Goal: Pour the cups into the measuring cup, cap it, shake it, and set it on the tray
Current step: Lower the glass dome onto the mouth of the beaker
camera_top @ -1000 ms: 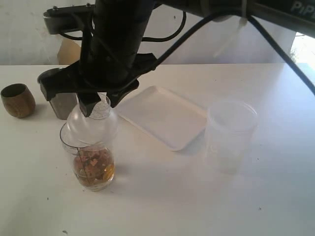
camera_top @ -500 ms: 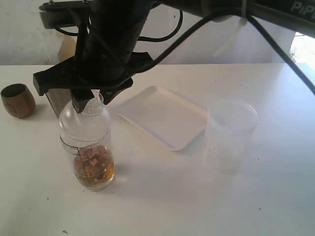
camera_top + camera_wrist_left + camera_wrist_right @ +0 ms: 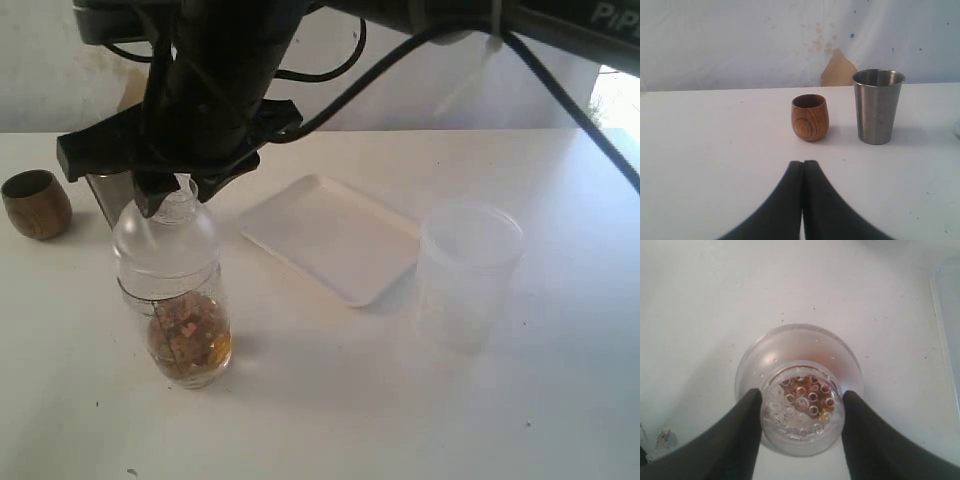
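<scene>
The measuring cup (image 3: 190, 345) stands upright on the table near the front left, with brown bits in its bottom. A clear domed cap (image 3: 165, 250) sits over its mouth. My right gripper (image 3: 170, 195) is shut on the cap's narrow perforated neck. In the right wrist view the cap (image 3: 800, 355) fills the gap of that gripper (image 3: 801, 412), and both fingers (image 3: 740, 435) touch its neck. The wooden cup (image 3: 810, 117) and the steel tumbler (image 3: 877, 106) stand upright beyond my left gripper (image 3: 802, 164), which is shut and holds nothing. The white tray (image 3: 330, 235) lies to the right of the measuring cup.
A wide frosted plastic tub (image 3: 468, 270) stands right of the tray. The wooden cup (image 3: 35, 203) is at the far left edge of the exterior view, and the tumbler (image 3: 110, 200) is half hidden behind the right arm. The tray's rim (image 3: 947, 315) shows in the right wrist view.
My right gripper has moved left with the cap. The cap was tilted beside the measuring cup's rim and now stands straight over its mouth.
</scene>
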You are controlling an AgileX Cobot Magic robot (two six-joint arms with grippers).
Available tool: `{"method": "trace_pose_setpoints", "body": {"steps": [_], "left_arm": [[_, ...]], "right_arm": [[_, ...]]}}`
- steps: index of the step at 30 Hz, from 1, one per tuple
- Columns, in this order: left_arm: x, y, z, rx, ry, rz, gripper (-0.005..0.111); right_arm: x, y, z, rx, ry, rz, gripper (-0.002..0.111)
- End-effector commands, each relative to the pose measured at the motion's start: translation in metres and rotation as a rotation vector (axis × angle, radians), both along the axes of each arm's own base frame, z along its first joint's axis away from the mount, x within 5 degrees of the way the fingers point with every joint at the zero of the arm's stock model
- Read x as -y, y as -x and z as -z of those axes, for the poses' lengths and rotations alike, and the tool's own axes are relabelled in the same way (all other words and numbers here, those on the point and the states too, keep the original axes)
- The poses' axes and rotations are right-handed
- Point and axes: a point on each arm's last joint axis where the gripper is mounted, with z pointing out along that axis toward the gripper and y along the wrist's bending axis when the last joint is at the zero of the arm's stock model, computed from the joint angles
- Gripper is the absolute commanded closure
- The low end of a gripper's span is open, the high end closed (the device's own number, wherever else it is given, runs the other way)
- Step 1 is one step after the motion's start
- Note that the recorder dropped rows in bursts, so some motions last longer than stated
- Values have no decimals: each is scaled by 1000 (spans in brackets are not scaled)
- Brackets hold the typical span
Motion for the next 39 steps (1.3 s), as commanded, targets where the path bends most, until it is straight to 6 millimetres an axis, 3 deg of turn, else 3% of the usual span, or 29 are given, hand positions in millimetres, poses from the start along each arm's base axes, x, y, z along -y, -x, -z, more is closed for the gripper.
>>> {"method": "trace_pose_setpoints", "body": {"steps": [1, 15, 39], "left_arm": [[0, 0, 1, -1, 13, 2, 107], [0, 0, 1, -1, 13, 2, 107], [0, 0, 1, -1, 13, 2, 107]], "right_arm": [[-3, -1, -2, 3, -28, 3, 108], [-2, -4, 10, -10, 44, -4, 108], [1, -4, 11, -3, 83, -27, 108]]}}
